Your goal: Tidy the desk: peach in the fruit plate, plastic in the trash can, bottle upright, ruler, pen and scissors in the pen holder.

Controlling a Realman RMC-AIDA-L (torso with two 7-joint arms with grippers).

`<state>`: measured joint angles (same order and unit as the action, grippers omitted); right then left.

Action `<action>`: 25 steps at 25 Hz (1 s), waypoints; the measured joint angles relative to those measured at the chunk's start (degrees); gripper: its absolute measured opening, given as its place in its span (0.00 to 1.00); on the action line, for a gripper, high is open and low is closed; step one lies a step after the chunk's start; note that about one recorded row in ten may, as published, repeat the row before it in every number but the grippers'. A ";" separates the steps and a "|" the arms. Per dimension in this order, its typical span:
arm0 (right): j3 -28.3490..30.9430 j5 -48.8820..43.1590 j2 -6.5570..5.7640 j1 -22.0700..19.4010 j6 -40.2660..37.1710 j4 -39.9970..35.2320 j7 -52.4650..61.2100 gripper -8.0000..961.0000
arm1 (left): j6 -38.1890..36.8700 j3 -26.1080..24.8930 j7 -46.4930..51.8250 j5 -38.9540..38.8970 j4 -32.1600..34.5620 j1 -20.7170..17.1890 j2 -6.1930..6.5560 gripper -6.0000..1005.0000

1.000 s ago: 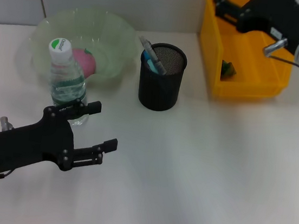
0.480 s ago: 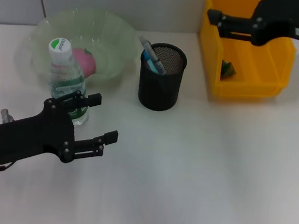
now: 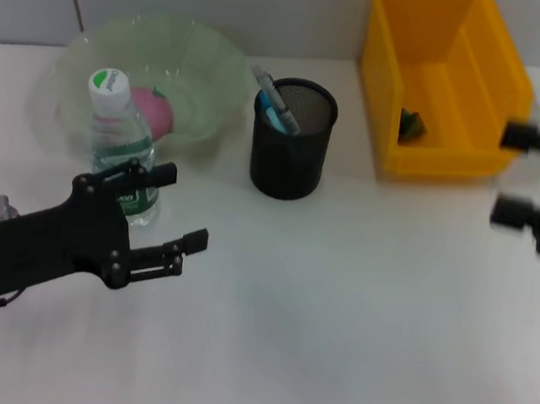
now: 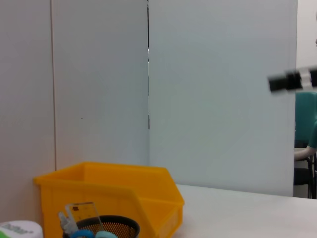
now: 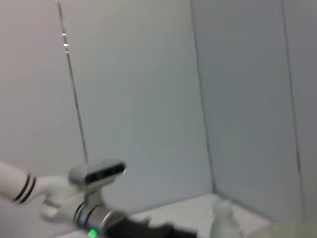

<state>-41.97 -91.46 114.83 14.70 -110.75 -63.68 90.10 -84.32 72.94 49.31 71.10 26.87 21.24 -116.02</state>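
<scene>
The clear bottle (image 3: 119, 149) stands upright with its white cap (image 4: 19, 230) on, in front of the pale green fruit plate (image 3: 214, 52). The pink peach (image 3: 153, 111) lies in that plate. My left gripper (image 3: 176, 208) is open just right of the bottle, holding nothing. The black mesh pen holder (image 3: 292, 146) holds a blue pen (image 3: 276, 116) and a clear ruler (image 4: 81, 215); I cannot make out the scissors. A dark green piece of plastic (image 3: 413, 124) lies in the yellow trash can (image 3: 443, 80). My right gripper (image 3: 506, 172) is open and empty at the right edge.
The yellow trash can (image 4: 109, 191) and pen holder (image 4: 106, 229) show low in the left wrist view, before a grey wall. White tabletop (image 3: 334, 318) stretches across the front and middle.
My right gripper has left the space above the yellow trash can and swung out to the right edge, nearer the front. The left gripper has stayed essentially in place.
</scene>
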 joint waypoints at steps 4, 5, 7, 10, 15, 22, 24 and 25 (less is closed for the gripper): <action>0.40 -5.43 -1.74 1.76 -0.39 13.13 -8.03 0.85 | -0.28 0.02 0.28 -0.01 0.00 -0.05 0.02 0.85; 0.40 -6.57 -1.78 2.20 0.12 15.05 -9.27 0.85 | -0.28 0.02 0.28 -0.01 0.00 -0.05 0.02 0.85; 0.35 -8.46 -1.35 2.87 1.09 16.74 -10.97 0.85 | -0.28 0.02 0.28 -0.01 0.00 -0.05 0.02 0.85; -0.05 -10.89 -0.18 3.73 2.44 16.78 -11.47 0.85 | -0.31 0.15 0.37 -0.01 0.02 0.12 0.00 0.85; 0.01 -12.91 0.87 4.98 3.46 17.02 -11.63 0.85 | -0.40 0.52 1.47 0.92 0.36 0.66 -0.17 0.85; -0.32 -13.27 1.71 5.32 4.95 17.43 -12.43 0.85 | -0.40 0.54 1.90 1.20 0.39 0.80 -0.16 0.85; -0.38 -13.74 1.81 5.56 5.12 17.57 -12.54 0.85 | -0.41 0.59 2.58 1.63 0.45 0.91 -0.04 0.85; -0.42 -14.11 1.88 5.70 5.21 17.60 -12.59 0.85 | -0.42 0.61 3.03 1.90 0.49 1.01 0.04 0.85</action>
<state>-42.39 -105.57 116.71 20.40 -105.54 -46.08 77.51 -84.75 73.55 52.34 73.01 27.36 22.25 -115.99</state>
